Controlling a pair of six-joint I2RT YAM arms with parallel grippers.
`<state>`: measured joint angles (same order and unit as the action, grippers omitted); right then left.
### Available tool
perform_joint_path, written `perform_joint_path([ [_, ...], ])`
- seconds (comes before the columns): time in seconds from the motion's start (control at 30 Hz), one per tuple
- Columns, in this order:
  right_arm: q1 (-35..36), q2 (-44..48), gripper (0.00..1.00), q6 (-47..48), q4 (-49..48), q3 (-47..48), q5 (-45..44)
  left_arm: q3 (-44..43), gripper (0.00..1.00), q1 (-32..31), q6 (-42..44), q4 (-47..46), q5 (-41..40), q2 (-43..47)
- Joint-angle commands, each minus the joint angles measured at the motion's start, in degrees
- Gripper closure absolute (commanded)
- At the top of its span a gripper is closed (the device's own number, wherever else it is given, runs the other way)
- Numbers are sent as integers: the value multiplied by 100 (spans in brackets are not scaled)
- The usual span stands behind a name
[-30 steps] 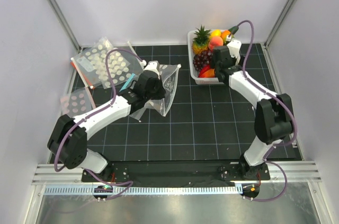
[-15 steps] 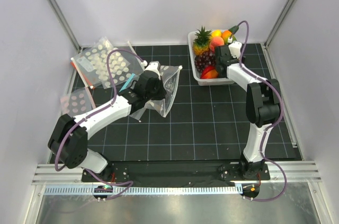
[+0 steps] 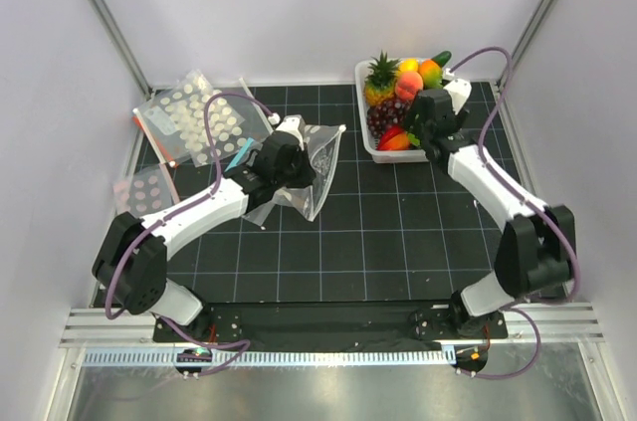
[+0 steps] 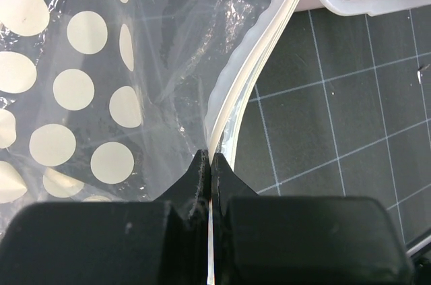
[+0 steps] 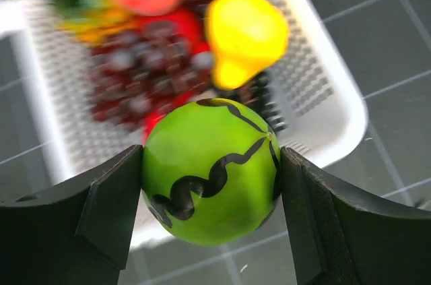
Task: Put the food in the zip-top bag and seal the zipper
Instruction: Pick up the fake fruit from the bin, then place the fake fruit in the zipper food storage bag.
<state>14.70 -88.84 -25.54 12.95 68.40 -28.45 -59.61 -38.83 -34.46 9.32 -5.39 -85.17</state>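
The right arm's fingers [image 5: 108,197] are spread wide around a green toy melon [image 5: 210,170] and squeeze it from both sides, just above the near wall of the white basket [image 5: 337,96]. The melon is round and glossy, with a dark wavy stripe across it. Below it in the basket lie the rest of the food: dark purple grapes [image 5: 128,76], a yellow pear [image 5: 246,29] and a toy pineapple [image 3: 376,75].

The zip-top bag [image 3: 309,167] lies crumpled on the black counter [image 3: 398,232], just to the left of the basket. It is clear and soft, printed with white dots. The left arm's fingers [image 4: 188,184] are pinched tight on its zipper [image 4: 262,56], the white strip running away from them toward the basket. I cannot tell from here whether the mouth gapes or lies flat.

The job now, I'd say, is carrying the melon across. Lift it clear of the basket wall first, since it sits close. A slick ball could squirt out, so travel gently. The soft mouth needs lifting open, and the melon should go past the strip before release.
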Motion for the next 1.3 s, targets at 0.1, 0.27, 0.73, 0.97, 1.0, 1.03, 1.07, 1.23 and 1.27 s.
perform_joint_path([
  [0.1,639,1630,60,-372,-1194,-1255,926,-305,100,-2,27,-80,301,-61],
  [0.27,1323,2677,61,-373,-2208,-2426,1894,-340,100,-2,70,8,450,-44],
  [0.73,2045,2274,66,-584,-4046,-2964,3539,-147,100,-2,-237,61,1645,605],
  [0.97,2204,2336,66,-461,-4020,-3025,3267,222,100,-2,-421,-352,2034,1211],
  [1.0,2213,2336,66,-452,-4141,-3052,3249,301,100,-2,-439,-413,1989,1274],
  [1.03,2239,2345,66,-452,-4186,-3104,3223,336,100,-2,-448,-448,1963,1353],
  [1.07,2265,2336,66,-443,-4221,-3113,3188,389,100,-2,-465,-510,1971,1467],
  [1.23,2362,2274,66,-408,-4187,-3096,2968,608,100,-2,-597,-853,2121,1740],
  [1.27,2362,2266,65,-425,-4187,-3105,2942,635,100,-2,-606,-914,2138,1784],
])
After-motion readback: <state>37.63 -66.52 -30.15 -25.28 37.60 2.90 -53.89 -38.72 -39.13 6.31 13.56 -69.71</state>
